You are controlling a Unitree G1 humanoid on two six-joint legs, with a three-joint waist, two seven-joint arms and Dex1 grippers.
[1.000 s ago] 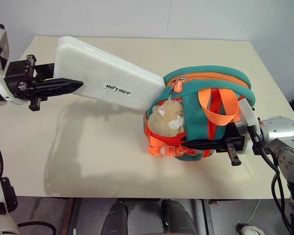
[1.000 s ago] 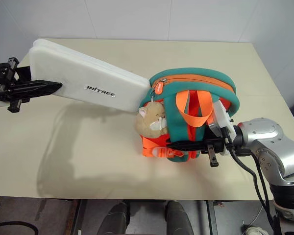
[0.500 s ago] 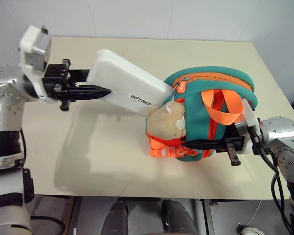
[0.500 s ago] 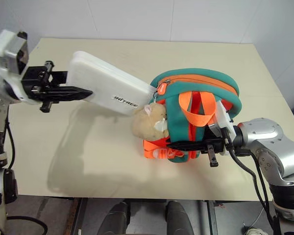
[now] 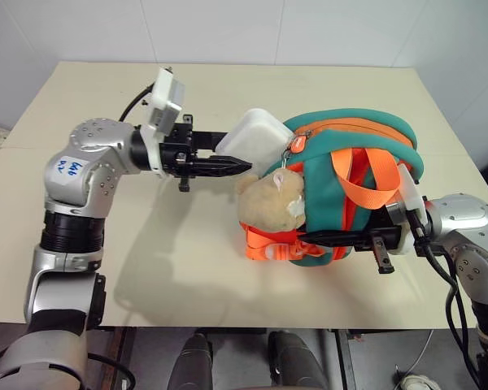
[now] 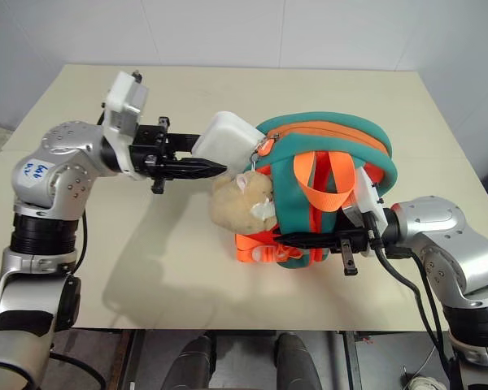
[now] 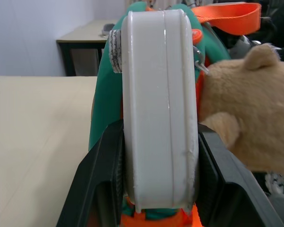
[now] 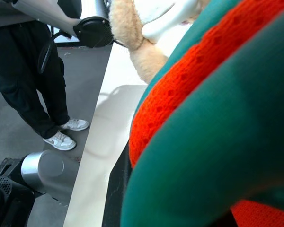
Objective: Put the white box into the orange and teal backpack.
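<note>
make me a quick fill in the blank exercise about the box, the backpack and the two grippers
1. The left gripper holds the white box between its ____ fingers.
2. The far end of the white box is hidden inside the ____.
3. The right gripper is shut on the orange and teal backpack near its ____ edge.
4. The plush animal hangs on the backpack, just ____ the box.

Missing words: black; backpack; lower; below

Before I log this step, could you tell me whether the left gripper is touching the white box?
Touching: in the left wrist view both black fingers press flat against the white box, clamping it.
</note>
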